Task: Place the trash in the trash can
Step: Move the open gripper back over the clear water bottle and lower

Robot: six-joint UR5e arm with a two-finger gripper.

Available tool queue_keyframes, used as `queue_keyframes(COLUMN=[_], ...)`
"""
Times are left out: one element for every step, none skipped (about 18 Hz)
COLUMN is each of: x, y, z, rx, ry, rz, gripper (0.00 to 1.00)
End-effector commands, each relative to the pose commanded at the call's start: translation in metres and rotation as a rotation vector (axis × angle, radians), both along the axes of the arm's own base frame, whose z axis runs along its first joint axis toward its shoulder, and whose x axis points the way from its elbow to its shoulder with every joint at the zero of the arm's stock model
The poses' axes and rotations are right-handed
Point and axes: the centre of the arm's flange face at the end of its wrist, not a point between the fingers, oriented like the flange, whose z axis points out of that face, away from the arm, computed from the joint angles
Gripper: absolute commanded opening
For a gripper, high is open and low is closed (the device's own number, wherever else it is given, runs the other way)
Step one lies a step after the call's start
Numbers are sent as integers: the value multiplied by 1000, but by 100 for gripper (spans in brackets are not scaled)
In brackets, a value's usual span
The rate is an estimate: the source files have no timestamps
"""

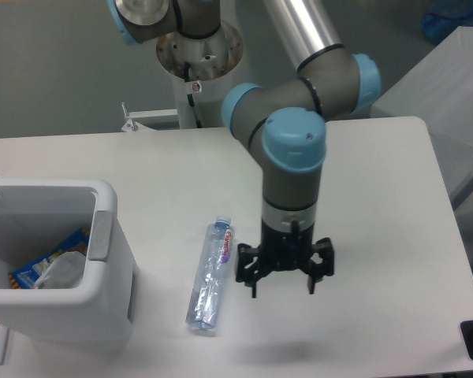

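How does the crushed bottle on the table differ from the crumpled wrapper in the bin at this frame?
The crushed clear plastic bottle lies on the white table; the crumpled translucent wrapper sits inside the boxy white bin. The bottle is long and slim with a red-white label; the wrapper is a shapeless, plain wad. Both are see-through plastic, untouched by the open pincer.
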Motion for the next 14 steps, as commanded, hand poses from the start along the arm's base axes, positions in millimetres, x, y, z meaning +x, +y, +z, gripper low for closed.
queue_keyframes(x=[7, 10, 15, 21, 25, 25, 25, 23, 23, 26, 26, 30, 33, 39], y=[4, 3, 0, -5, -7, -7, -3, 1, 4, 8, 9, 12, 14, 19], z=[-3, -8, -14, -24, -31, -35, -42, -52, -60, -64, -65, -64, -63, -71], rx=[-8, -22, -41, -62, -73, -81, -91, -101, -105, -107, -108, -101, -95, -101], ry=[-7, -19, -37, -53, -63, -59, -55, -58, -63, -65, -65, -68, -72, -85], rz=[-10, -13, -15, -17, -22, -46, -84, -106, -116, -122, -124, -132, -137, -149], gripper=[100, 100, 100, 100, 100, 100, 100, 100, 100, 100, 100, 100, 100, 100])
